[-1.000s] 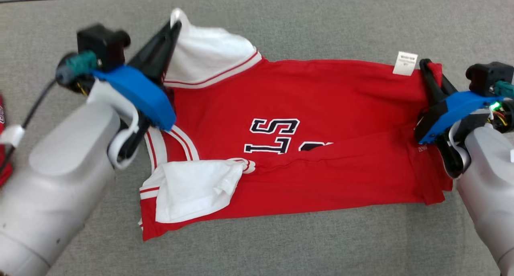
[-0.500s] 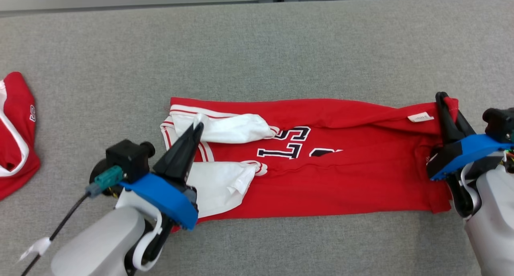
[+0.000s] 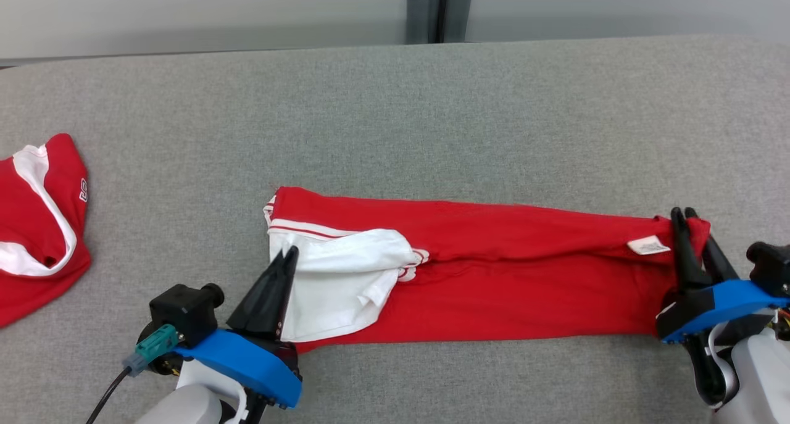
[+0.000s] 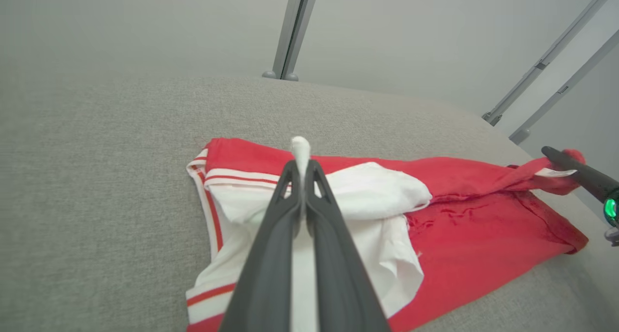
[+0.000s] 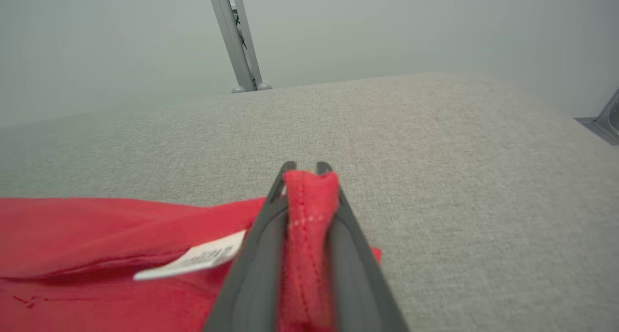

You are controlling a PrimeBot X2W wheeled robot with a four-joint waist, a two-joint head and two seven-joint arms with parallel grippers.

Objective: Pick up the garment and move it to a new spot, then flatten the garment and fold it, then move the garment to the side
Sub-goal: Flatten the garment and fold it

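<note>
- Head view: second red shirt point(image 3: 37, 226) lay far left on desk point(image 3: 395, 115).
- Garment point(image 3: 512, 282) ran left-right.
- Left pincer point(image 3: 289, 255) pinched its white part; right pincer point(image 3: 684, 215) its red end.

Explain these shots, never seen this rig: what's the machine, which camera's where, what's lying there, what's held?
A wheeled robot with two arms, each ending in two long dark jaws. The wide picture comes from its head camera, looking down; the other two come from wrist cameras looking along each arm's jaws. On the grey fabric surface lies a red jersey with white sleeves, folded into a long band. The left jaws are shut on a white sleeve; the right jaws are shut on the red hem corner, beside a white label. A second red-and-white garment lies apart at far left.
</note>
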